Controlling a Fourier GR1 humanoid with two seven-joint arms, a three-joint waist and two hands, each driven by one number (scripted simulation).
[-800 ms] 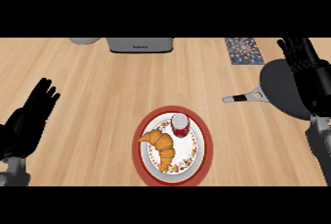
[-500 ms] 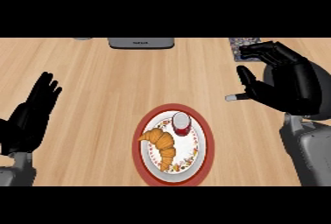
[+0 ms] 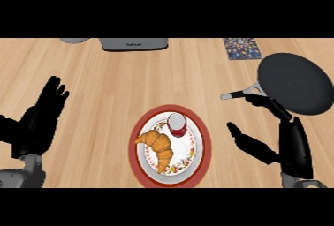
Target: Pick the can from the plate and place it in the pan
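Right hand: has dropped from the upper right of the frame, where half a second ago it hung over the pan, to the lower right, just off the plate's right rim. Fingers are spread, thumb wide of the rest, nothing held. Upper fingertips lie close by the pan's handle; contact can't be told.

Dark grey round pan: now uncovered at upper right, handle pointing left. Has not moved.

Red-and-white can: upright on the upper part of the red-rimmed white plate with the flowered border, centre frame, same spot as before. Golden croissant lies just below it, close or touching.

Left hand: open, fingers up, resting at the left edge.

Light wooden counter: a grey appliance at the top edge, a patterned square mat to its right.

Reading: the approach has begun and the grasp has not. The hand is open and level with the can but apart from it. It must next travel left over the rim and close round the can without snagging the croissant.
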